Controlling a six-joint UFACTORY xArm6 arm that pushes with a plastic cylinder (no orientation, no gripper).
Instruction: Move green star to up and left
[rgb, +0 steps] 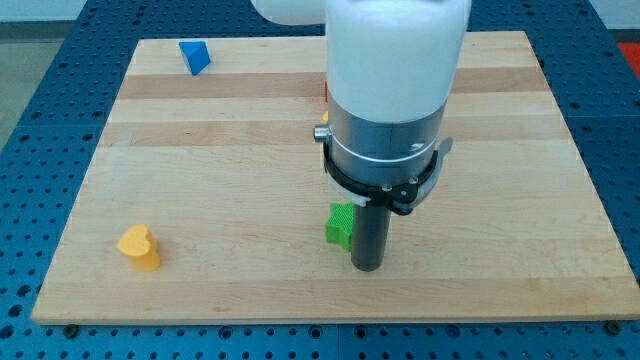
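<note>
The green star (339, 225) lies near the board's lower middle, partly hidden behind the rod. It is judged light, rigid and quick to slide on the smooth wood (200, 180); its points may make it spin if pushed off-centre, so contact is best made squarely on its lower-right side. My tip (368, 267) is set at about 4 o'clock from the star, touching or just beside it; no claw is fitted. A yellow block (139, 247) sits at 9 o'clock, well apart. A blue block (194, 56) lies far off at 11 o'clock.
</note>
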